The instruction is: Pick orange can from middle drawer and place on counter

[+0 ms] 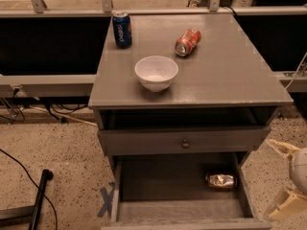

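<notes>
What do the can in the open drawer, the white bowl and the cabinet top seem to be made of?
Orange can: thin metal, since its gold-bronze skin glints. White bowl: smooth and even white, so glazed ceramic or plastic, unclear which. Counter: probably painted wood, matte grey with only a dull sheen. The gripper hangs open right of the middle drawer.

view: single camera | stance: in front of the grey cabinet (216,139), raised above it | facing: tilted down toward the counter (230,66), back rail (158,12) at top edge | range: near, the middle drawer (168,178) cut by the bottom edge | right edge: gripper (271,178), half out of view, fingers apart
</notes>
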Controlling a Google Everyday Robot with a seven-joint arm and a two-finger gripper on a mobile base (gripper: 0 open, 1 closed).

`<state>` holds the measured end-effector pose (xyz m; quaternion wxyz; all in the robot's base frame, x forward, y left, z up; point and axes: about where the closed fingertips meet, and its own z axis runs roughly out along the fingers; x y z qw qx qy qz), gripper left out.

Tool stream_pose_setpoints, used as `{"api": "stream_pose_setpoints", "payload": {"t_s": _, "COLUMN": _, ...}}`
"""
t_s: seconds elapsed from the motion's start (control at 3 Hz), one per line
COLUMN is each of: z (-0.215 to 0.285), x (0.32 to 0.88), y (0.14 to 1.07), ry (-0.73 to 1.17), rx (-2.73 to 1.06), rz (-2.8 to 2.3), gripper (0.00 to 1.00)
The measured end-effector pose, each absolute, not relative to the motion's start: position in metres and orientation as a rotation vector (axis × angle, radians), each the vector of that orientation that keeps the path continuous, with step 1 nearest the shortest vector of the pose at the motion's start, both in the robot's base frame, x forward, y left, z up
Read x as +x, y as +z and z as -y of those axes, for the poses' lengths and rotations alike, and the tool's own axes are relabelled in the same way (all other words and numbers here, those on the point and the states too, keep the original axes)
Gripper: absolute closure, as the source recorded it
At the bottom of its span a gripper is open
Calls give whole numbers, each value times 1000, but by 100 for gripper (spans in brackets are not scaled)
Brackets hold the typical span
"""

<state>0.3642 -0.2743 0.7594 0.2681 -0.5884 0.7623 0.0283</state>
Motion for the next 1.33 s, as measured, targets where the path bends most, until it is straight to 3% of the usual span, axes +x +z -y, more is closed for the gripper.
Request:
{"api": "stream_pose_setpoints", "payload": {"t_s": 0.33, "z": 274, "x": 364, "y": 760, "ry": 79, "rx": -1590, "rz": -2056, "gripper": 0}}
{"api": "stream_pose_setpoints", "payload": {"t_s": 0.67, "z": 282, "x": 375, "y": 712, "ry": 19, "rx": -1698, "rz": -2081, "gripper": 0}}
{"api": "stream_pose_setpoints", "payload": {"t_s": 1.33, "z": 298, "x": 384, "y": 606, "ry": 76, "rx": -1755, "rz": -2031, "gripper": 0}}
